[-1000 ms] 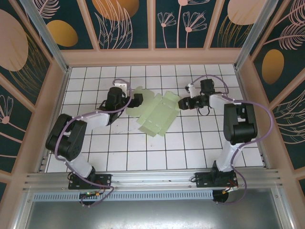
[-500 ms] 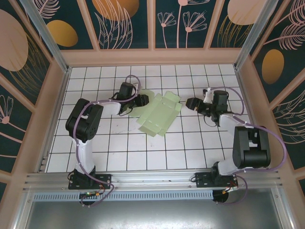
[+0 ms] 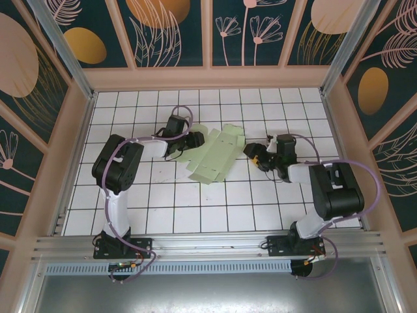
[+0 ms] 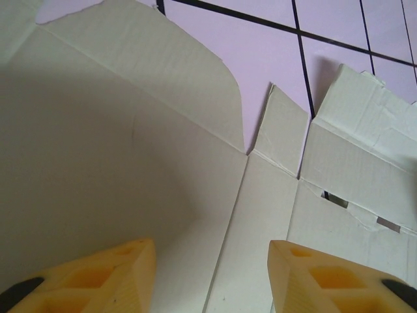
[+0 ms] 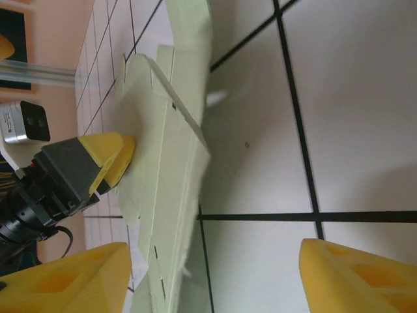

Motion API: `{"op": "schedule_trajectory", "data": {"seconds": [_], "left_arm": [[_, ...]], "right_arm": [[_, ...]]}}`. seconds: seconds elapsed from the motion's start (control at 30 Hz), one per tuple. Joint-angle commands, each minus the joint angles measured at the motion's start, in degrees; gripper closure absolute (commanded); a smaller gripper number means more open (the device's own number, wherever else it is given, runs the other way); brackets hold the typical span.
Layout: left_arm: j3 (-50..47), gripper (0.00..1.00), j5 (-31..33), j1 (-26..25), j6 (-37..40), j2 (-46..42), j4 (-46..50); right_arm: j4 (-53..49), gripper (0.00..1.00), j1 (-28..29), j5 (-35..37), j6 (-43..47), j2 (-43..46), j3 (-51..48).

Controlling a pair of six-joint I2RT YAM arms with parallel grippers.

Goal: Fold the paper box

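Observation:
The paper box (image 3: 212, 155) is a pale mint-green die-cut sheet lying mostly flat on the white tiles mid-table. My left gripper (image 3: 195, 139) sits low at the sheet's left flaps. In the left wrist view its yellow fingers (image 4: 124, 274) stand apart over the card (image 4: 260, 195), and a large panel on the left rises in shadow. My right gripper (image 3: 251, 151) is at the sheet's right edge, open. In the right wrist view the card's edge (image 5: 169, 150) lifts off the floor ahead of the right gripper (image 5: 215, 251), with the left gripper's fingertip (image 5: 114, 160) resting on the card beyond.
White tiled floor (image 3: 195, 208) with black grout lines runs on all sides of the sheet. Wooden walls (image 3: 208, 77) enclose the back and both sides. An aluminium rail (image 3: 208, 244) holds both arm bases at the near edge.
The left arm swung so that its gripper moved right onto the sheet's left flaps, and its jaws narrowed. The right gripper moved toward the sheet's right edge.

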State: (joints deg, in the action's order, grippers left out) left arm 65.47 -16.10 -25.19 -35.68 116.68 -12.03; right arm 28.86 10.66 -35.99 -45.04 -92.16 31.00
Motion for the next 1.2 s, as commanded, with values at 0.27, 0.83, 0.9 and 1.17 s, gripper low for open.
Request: {"op": "schedule_trajectory", "data": {"seconds": [0.27, 0.83, 0.9, 1.17], "left_arm": [[-3.4, 0.50, 2.2, 0.2, -3.6, 1.3, 5.0], [-12.4, 0.15, 8.7, 0.1, -2.9, -11.4, -4.7], [-12.9, 0.07, 9.5, 0.1, -0.5, -13.0, -4.7], [-11.0, 0.01, 8.6, 0.1, 6.0, -13.4, -0.8]], "right_arm": [[12.8, 0.47, 4.5, -3.9, -9.2, -7.6, 1.7], [-1.2, 1.00, 1.2, -2.8, 2.9, -10.5, 8.5], [-8.6, 1.00, 1.1, -3.5, 9.2, -9.9, 11.5], [-33.5, 1.00, 1.2, -8.1, 32.5, -12.2, 23.6]]}}
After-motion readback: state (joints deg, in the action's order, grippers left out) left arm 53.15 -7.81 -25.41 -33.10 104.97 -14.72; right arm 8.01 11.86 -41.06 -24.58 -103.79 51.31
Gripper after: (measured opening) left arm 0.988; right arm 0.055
